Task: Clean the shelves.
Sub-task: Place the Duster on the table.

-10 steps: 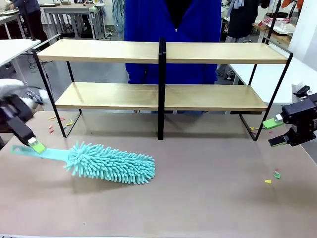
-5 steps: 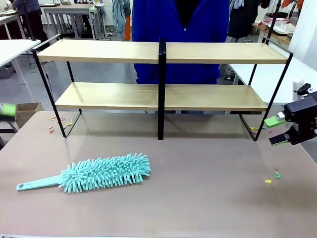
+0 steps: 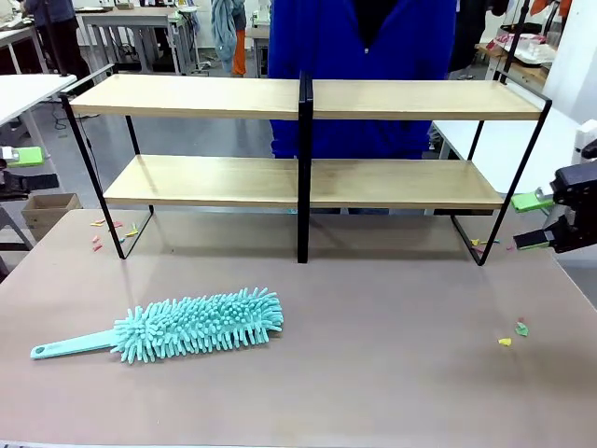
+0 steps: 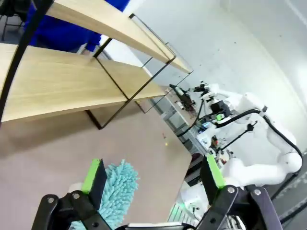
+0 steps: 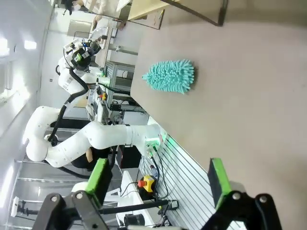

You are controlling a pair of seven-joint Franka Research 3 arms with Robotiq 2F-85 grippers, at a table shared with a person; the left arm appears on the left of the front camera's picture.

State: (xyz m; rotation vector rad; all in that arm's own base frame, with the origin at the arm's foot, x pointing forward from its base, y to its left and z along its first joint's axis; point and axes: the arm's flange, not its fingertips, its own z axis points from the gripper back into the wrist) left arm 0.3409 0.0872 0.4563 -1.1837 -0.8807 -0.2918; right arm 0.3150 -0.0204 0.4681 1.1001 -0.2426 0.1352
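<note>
Both sets of green-padded jaws stand wide apart and empty: the left gripper (image 4: pixel 151 179) at its own side, the right gripper (image 3: pixel 534 222) just beside the rack's right end. No print is readable. The shelves (image 3: pixel 308 140), four light wooden boards in a thin black frame, stand across the brown surface (image 3: pixel 373 355). The fluffy turquoise duster (image 3: pixel 182 327) lies before them, well apart from both jaws; the left wrist view shows its tip under the pads.
</note>
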